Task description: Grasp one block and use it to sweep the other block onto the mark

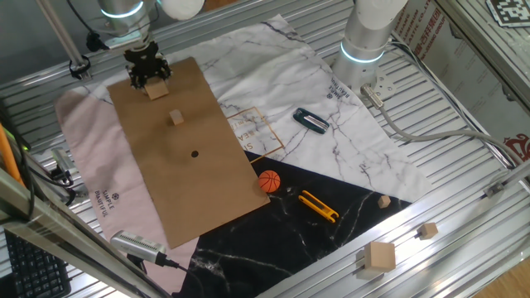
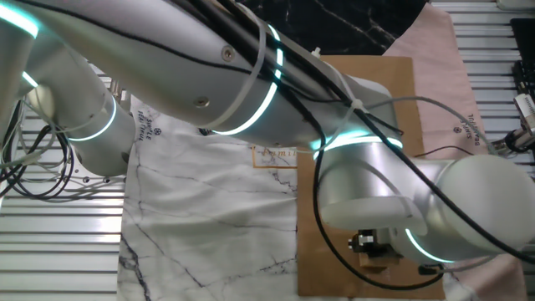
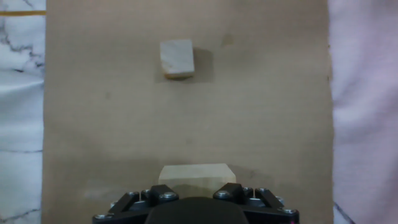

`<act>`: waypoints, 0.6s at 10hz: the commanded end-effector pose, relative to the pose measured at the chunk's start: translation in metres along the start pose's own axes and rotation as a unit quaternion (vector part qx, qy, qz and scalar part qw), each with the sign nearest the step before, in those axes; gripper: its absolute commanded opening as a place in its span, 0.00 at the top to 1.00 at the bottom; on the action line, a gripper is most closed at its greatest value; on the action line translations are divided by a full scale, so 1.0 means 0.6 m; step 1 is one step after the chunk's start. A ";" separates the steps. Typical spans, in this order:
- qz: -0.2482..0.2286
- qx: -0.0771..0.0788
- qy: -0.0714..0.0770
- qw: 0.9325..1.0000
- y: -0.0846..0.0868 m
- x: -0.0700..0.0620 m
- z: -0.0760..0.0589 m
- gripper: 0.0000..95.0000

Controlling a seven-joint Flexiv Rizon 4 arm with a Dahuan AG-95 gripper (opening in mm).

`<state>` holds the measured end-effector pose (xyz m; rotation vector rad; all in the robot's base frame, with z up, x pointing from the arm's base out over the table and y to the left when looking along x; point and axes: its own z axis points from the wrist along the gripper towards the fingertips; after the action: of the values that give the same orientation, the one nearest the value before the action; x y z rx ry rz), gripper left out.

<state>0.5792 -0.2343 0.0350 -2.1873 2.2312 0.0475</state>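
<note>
1. Gripper [image 1: 149, 76] sits at the far end of the brown board [image 1: 207, 199], low over the big block [image 1: 156, 89].
2. Hand view: big block [image 3: 197, 177] lies between the two fingers, which hug its sides; the gripper looks closed on it, block resting on the board.
3. Small cube [image 1: 175, 117] stands on the board just ahead of the big block, apart from it; hand view shows it [image 3: 176, 58] upright, slightly left of the gripper line.
4. Black dot [image 1: 195, 153] is on the board further along, past the cube, not touching it. Block, cube and dot lie roughly in one line.
5. Other fixed view: arm covers most of the scene; gripper [image 2: 378, 247] and a bit of block [image 2: 380, 261] barely show near the board's edge.
6. Off the board on the tabletop cloths: orange ball [image 1: 269, 181], yellow tool [image 1: 319, 206], black clip [image 1: 311, 120].
7. Spare wooden blocks [image 1: 381, 257] lie on the metal frame at the near right.
</note>
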 end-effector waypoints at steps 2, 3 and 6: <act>0.007 0.002 0.001 1.000 0.000 -0.018 -0.001 1.00; 0.010 0.002 0.002 1.000 0.001 -0.027 -0.001 1.00; 0.016 0.003 0.000 1.000 0.009 -0.042 0.003 1.00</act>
<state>0.5743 -0.2068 0.0343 -2.1461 2.2714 0.0460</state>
